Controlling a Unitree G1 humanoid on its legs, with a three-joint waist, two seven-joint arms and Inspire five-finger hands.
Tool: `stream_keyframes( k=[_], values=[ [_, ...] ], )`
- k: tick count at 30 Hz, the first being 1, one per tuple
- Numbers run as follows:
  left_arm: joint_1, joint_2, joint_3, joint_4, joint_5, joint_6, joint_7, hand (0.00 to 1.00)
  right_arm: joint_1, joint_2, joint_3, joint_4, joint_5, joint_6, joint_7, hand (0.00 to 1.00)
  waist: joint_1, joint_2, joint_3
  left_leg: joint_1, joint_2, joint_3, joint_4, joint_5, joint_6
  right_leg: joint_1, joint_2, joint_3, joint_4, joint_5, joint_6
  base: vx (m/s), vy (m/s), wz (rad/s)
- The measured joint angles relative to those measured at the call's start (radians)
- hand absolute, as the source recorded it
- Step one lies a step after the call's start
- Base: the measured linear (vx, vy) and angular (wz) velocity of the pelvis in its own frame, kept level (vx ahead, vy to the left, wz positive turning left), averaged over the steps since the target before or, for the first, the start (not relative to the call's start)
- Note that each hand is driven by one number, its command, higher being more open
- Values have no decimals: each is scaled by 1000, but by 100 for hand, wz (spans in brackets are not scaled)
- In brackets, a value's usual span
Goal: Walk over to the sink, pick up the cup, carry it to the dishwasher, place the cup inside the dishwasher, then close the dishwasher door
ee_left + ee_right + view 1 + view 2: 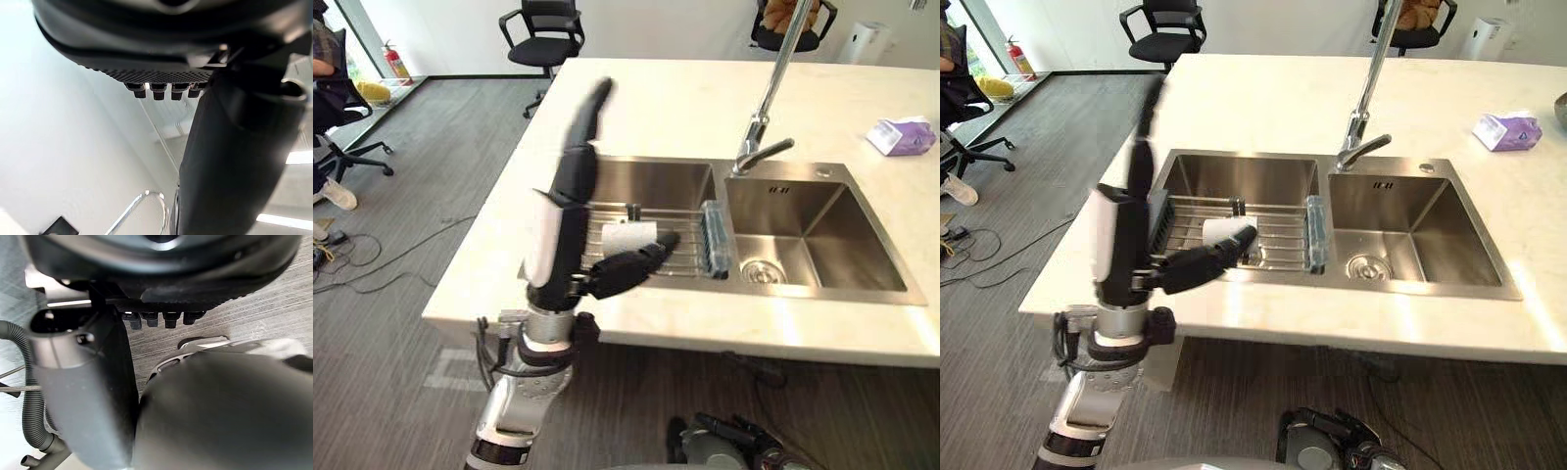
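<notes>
The right hand [161,264] hangs low over the grey floor [421,166], fingers apparently straight. The left hand [570,211] hovers at the sink's [822,211] near-left edge, spread, empty. Just beyond, the cup [628,236] lies sideways on the left basin's wire rack [680,257]. This looks like the reach; next, lower and close round the cup. Pale tabletop [685,98]; office chairs [543,29] far

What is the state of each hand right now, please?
Left hand: open, holding nothing, near the white cylindrical cup.
Right hand: open, holding nothing.
</notes>
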Motion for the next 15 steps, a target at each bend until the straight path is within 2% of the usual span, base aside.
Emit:
stream_keyframes(
  k=[2, 3, 4, 5, 6, 10, 12, 15],
  values=[
    [-4, 23, -15, 2, -3, 31, -61, 100, 15, -2, 4, 12, 2, 26, 1, 100, 7, -13, -10, -35, 7, 27, -95, -27, 2, 70, -2, 0, -70, 5, 4, 268, -86, 1],
    [-9, 36, -20, 2, -2, 44, -82, 100, 15, -7, 5, 26, 2, 33, 2, 100, 11, -7, -18, -43, 1, 27, -177, -20, 4, 89, -6, 6, -90, 7, 8, 262, -24, -18],
    [-18, 48, -27, 1, -3, 60, -100, 100, 14, -17, 5, 40, 2, 41, 5, 100, 16, 2, -27, -49, -10, 16, -292, 20, 6, 102, -8, 20, -104, 12, 15, 235, 58, -26],
    [-31, 53, -36, 1, -3, 77, -115, 100, 14, -25, 5, 44, 2, 42, 9, 100, 16, 15, -35, -62, -13, 8, -371, 104, 2, 106, -4, 27, -111, 14, 23, 232, 88, -42],
    [-40, 55, -39, 1, -3, 92, -134, 100, 11, -30, 6, 45, 1, 42, 12, 100, 21, 22, -42, -54, -17, 6, -396, 164, -29, 104, -2, 47, -115, 16, 31, 238, 147, -47],
    [-133, 110, -76, 21, -5, 178, -252, 100, 10, -17, 9, 41, 3, 40, 8, 100, -8, 11, -53, -21, -65, 26, -492, 200, -8, 105, -34, 73, -166, 43, 68, 86, 123, -16],
    [-196, 164, -122, 87, -9, 233, -346, 100, 7, -16, 8, 44, 0, 41, 5, 100, -26, 10, -53, 6, -82, 32, -512, 204, -2, 139, -44, 74, -207, 62, 80, 9, 87, -2],
    [-200, 209, -149, 158, -16, 289, -432, 100, 4, -16, 22, 44, 3, 41, -2, 100, -54, 9, -52, 30, -89, 38, -538, 208, 4, 154, -47, 79, -226, 71, 84, -21, 43, -6]
  ],
)
